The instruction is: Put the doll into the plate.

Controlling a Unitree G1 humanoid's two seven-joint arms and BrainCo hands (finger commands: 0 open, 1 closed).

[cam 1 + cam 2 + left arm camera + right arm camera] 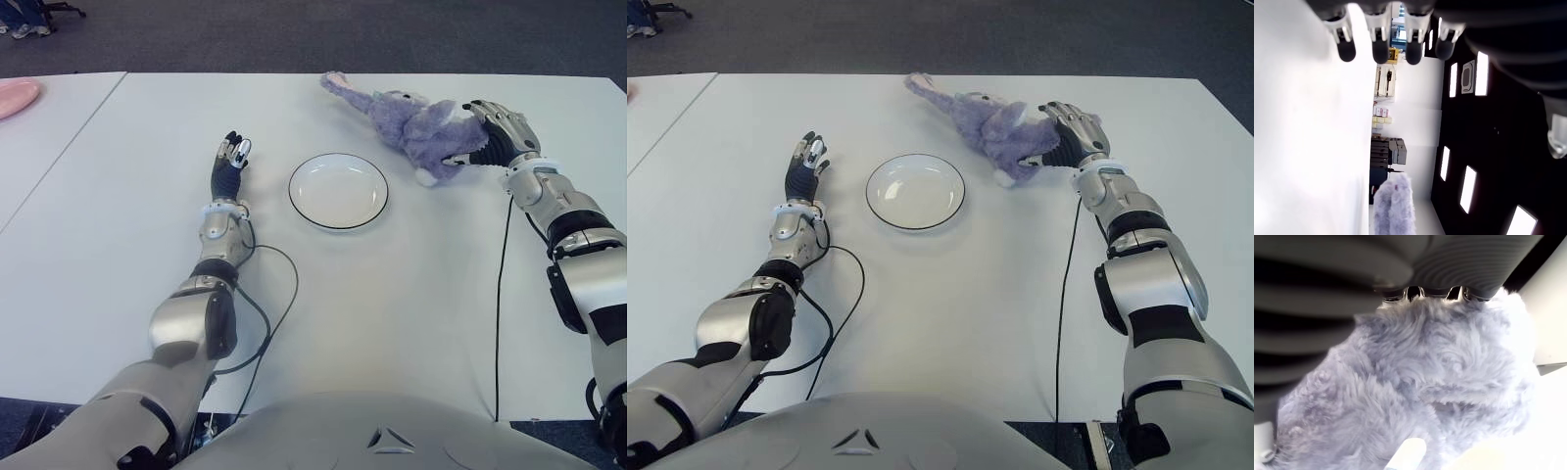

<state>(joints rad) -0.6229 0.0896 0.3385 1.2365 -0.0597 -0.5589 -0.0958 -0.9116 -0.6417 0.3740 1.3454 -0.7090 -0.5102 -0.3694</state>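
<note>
Doll [416, 127] not yet clasped by right hand [487, 137], lying on surface [392, 294].
Plate [338, 190] empty; lift and transfer outstanding. Left hand [231, 159] idle, fingers extended.

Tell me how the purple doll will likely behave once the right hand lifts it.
The doll looks like soft, fluffy plush, so it will probably sag and dangle where the right hand is not gripping it. Its long limb trailing on the table may drag or swing. It seems light, unlikely to break or roll.

one purple doll [419, 125], one white plate [338, 191], one pink dish [17, 97], two robot hands, two white tables
</note>
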